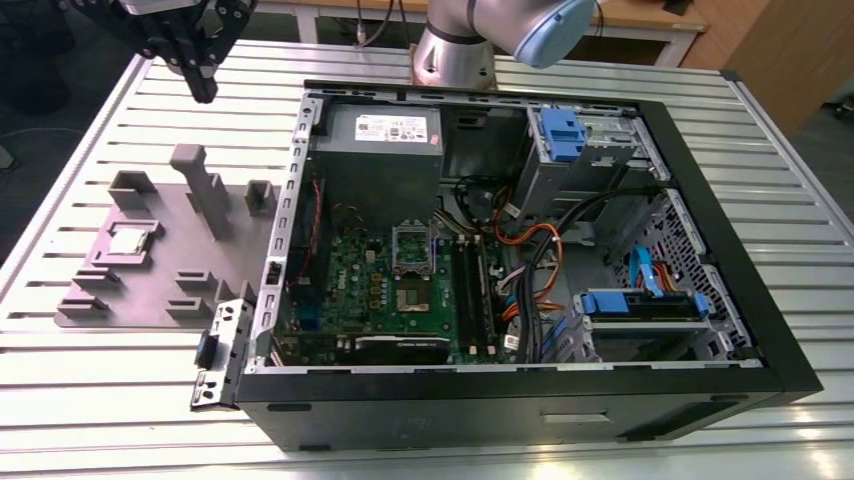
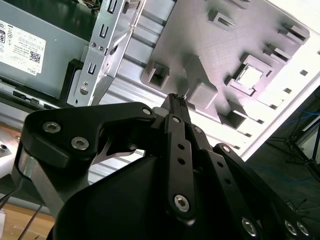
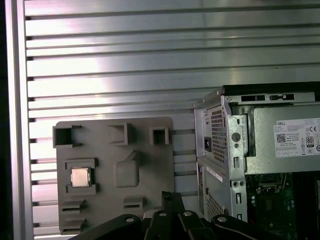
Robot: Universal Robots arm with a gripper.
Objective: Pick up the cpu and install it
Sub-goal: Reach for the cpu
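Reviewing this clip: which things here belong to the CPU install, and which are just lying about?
In the job: cpu in the grey holder plate; gripper, shut, holding nothing; motherboard in the open case.
Lying about: power supply; blue drive brackets; orange cables.

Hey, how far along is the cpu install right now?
Nothing looks done yet. The cpu lies in its pocket on the grey fixture plate, beside the open computer case. In hand: nothing; the gripper hangs shut and empty above the table, apart from the plate. Left: both the pick-up and the install.
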